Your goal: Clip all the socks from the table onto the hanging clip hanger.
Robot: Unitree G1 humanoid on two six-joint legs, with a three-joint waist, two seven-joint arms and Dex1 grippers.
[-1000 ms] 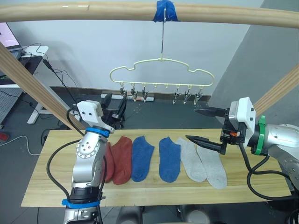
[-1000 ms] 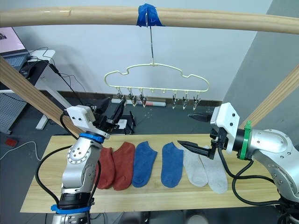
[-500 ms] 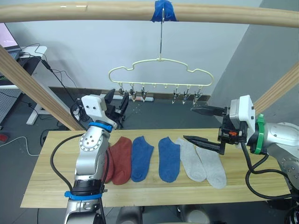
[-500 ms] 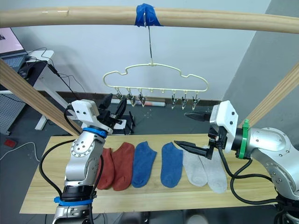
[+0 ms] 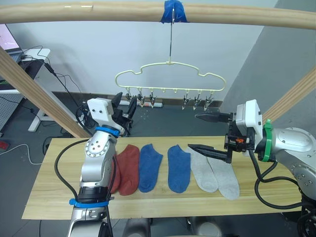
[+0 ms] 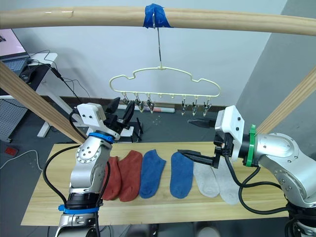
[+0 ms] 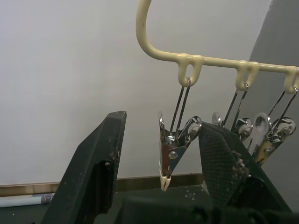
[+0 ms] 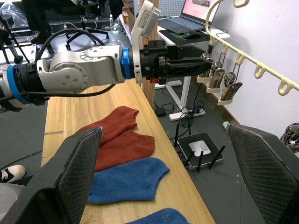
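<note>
Six socks lie in a row on the table [image 5: 49, 192]: two rust-red [image 5: 129, 169], two blue [image 5: 150, 167] and two light grey [image 5: 203, 170]. The cream clip hanger [image 5: 170, 74] hangs behind and above them, and nothing hangs from its clips. My left gripper [image 5: 125, 101] is raised to the hanger's left end, open, and the leftmost clip [image 7: 172, 154] hangs between its fingers. My right gripper [image 5: 193, 131] is open wide, hovering above the inner grey sock, holding nothing.
A round wooden pole [image 5: 98, 11] with blue tape [image 5: 174, 11] carries the hanger's hook. Slanted poles stand at the left [image 5: 34, 94] and right [image 5: 296, 94]. A desk [image 5: 34, 54] and floor cables lie behind the table on the left.
My right gripper has shifted slightly left, staying over the inner grey sock. My left gripper moved slightly toward the leftmost clip, then held.
</note>
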